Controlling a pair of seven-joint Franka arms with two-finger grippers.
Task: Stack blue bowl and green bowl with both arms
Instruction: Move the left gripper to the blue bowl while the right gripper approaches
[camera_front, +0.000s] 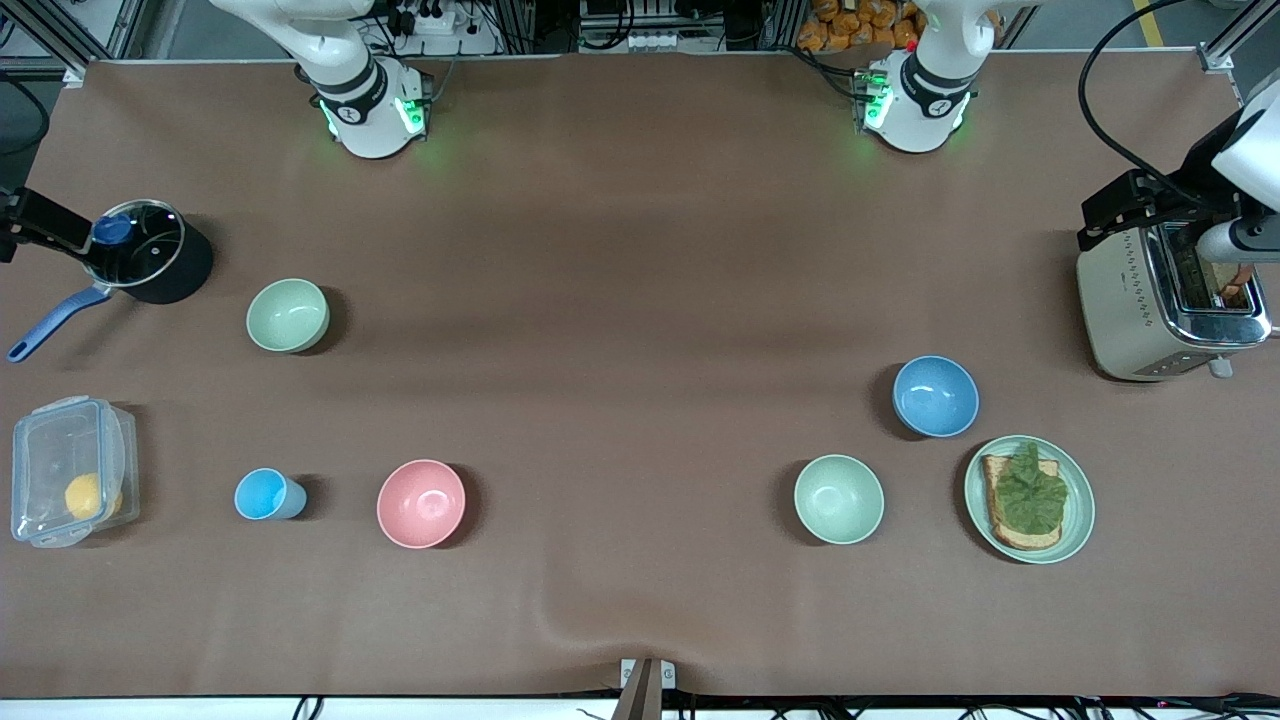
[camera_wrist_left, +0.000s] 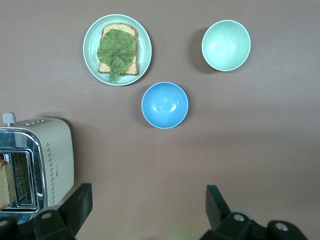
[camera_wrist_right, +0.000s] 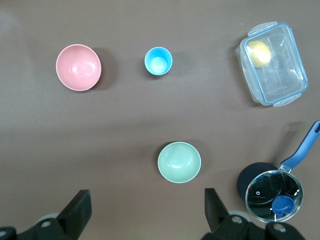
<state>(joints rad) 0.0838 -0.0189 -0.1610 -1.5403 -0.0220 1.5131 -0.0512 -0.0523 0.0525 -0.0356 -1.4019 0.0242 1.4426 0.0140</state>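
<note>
From the front, the round matte blue bowl (camera_front: 935, 397) sits toward the left arm's end of the counter (camera_front: 640, 250) near a paler mint bowl (camera_front: 838, 498), and the round sage-green bowl (camera_front: 287, 315) sits toward the right arm's end, so I'd fear the wrong green one being taken. In the left wrist view, the left pincer (camera_wrist_left: 148, 200) hangs wide and empty by the cream toaster (camera_wrist_left: 37, 165). In the right wrist view, the right pincer (camera_wrist_right: 146, 200) hangs wide and empty by the lidded black saucepan (camera_wrist_right: 272, 187).

The right hand (camera_wrist_right: 145, 210) hangs over the brown desk (camera_wrist_right: 150, 115) with its two fingers (camera_wrist_right: 77, 210) wide apart. Below sit a green bowl (camera_wrist_right: 179, 162), a pink bowl (camera_wrist_right: 78, 67), a small blue cup (camera_wrist_right: 158, 61), a clear box (camera_wrist_right: 273, 63) with something yellow inside, and a black pot (camera_wrist_right: 272, 192) with a blue handle.
</note>
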